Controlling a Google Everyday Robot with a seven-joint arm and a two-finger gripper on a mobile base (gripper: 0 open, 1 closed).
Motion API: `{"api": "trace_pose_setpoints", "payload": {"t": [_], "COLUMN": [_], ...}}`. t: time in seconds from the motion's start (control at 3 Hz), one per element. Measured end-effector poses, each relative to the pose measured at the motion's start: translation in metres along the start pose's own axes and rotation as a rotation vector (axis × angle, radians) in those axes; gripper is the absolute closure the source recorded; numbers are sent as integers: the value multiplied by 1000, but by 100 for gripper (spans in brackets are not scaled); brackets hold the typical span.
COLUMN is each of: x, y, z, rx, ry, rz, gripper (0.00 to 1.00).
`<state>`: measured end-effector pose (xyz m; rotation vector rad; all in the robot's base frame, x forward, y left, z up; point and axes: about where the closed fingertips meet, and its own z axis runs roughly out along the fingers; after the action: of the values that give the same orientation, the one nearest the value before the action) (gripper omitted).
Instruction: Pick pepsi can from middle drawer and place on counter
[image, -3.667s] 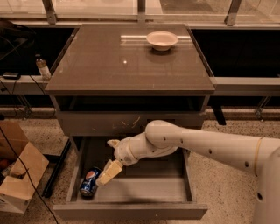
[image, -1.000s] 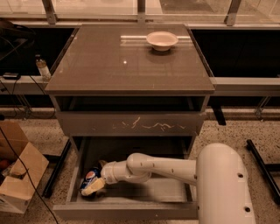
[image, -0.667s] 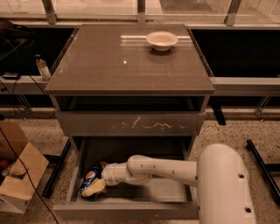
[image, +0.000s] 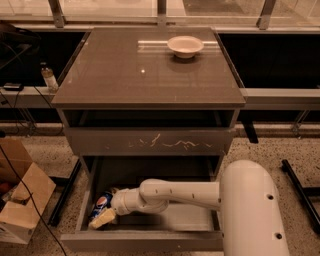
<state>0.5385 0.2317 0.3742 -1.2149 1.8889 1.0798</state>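
The pepsi can (image: 103, 201), blue with its round logo facing up, lies at the left end of the open middle drawer (image: 175, 217). My gripper (image: 104, 214) is down inside the drawer right at the can, reaching in from the right on my white arm (image: 175, 194). Part of the can is hidden behind the gripper. The glossy grey-brown counter (image: 135, 70) is above the drawers and holds no can.
A white bowl (image: 185, 46) stands at the back of the counter. The shut drawer front with pale scratches (image: 150, 142) is just above my arm. A small clear bottle (image: 48, 77) stands on a ledge at left. A cardboard box (image: 20, 200) sits on the floor at left.
My arm has gone down into the drawer and reached left to the can. Over the last second the gripper has stayed at the can, which looks shifted slightly.
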Motion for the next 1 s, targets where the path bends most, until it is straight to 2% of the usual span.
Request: {"api": "trace_pose_setpoints", "payload": {"t": [0.33,1.0], "x": [-3,-10], "y": [5,8], "z": [6,8], "rx": [-2,22], "ry": [-7,-22], "rz": [-8,-26], "gripper": [18,65]}}
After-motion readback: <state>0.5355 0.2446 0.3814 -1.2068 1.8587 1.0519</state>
